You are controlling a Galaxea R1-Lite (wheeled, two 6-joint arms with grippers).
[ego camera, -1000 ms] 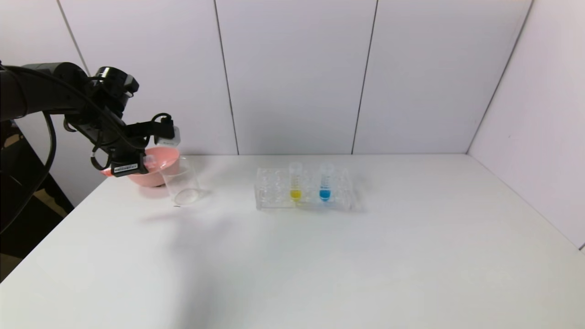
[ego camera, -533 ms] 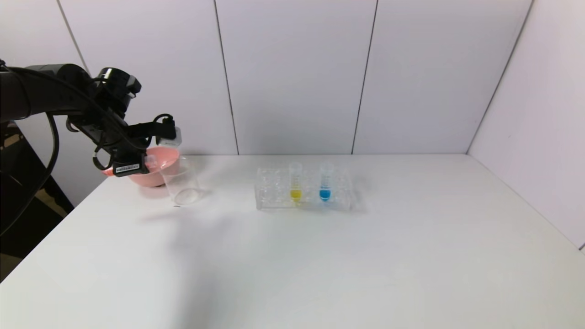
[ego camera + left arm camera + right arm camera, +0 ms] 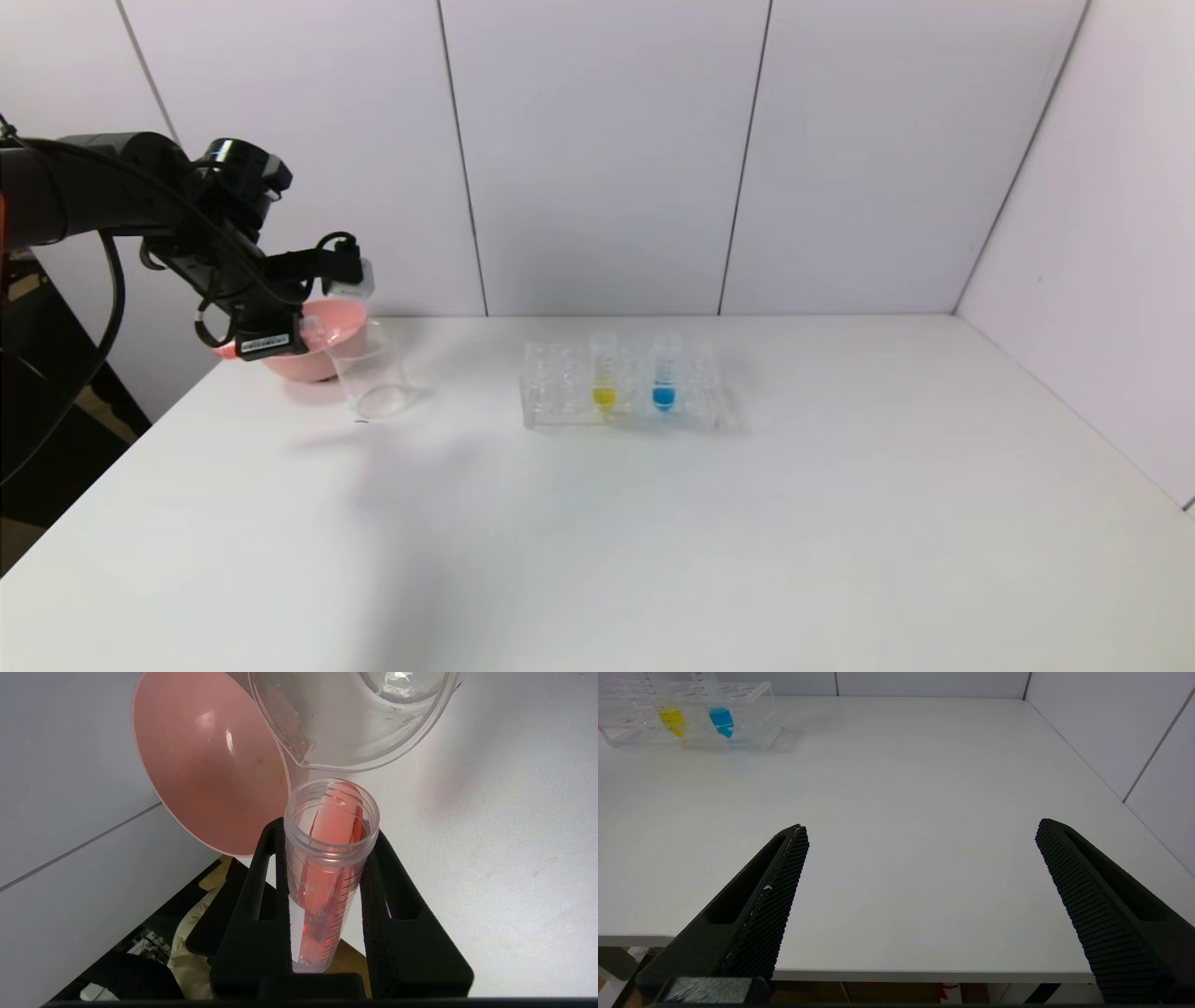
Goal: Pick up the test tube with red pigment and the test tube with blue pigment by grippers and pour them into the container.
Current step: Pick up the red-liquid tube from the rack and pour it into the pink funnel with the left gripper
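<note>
I have the left hand (image 3: 301,332) up at the far left corner of the worktop (image 3: 597,523), raised above the surface, in front of the pink bowl (image 3: 338,319). Its two fingers (image 3: 254,896) are closed against the sides of the red tube (image 3: 327,868), which lies between them tipped over, open mouth pointing toward the beaker (image 3: 369,369). In the left wrist view the red liquid has run along the inside of the tube as far as the threaded rim, and the mouth sits just short of the beaker's pouring lip (image 3: 299,758); I see no red liquid on the beaker's bottom. The beaker stands upright on the worktop, just beside the pink bowl, on the side nearer the rack.

The clear rack (image 3: 621,387) sits near the middle of the worktop toward the back wall, well apart from the beaker. The blue tube (image 3: 664,373) stands upright in it, with the yellow tube (image 3: 604,373) upright in a slot just beside it, on the side nearer the beaker. Both also show at the far corner of the right wrist view, blue (image 3: 720,716) and yellow (image 3: 671,718).

My right hand (image 3: 920,833) is out of the head camera's view. Its own camera shows it by the near edge of the worktop, fingers (image 3: 782,868) spread wide apart with nothing between them, well away from the rack.
</note>
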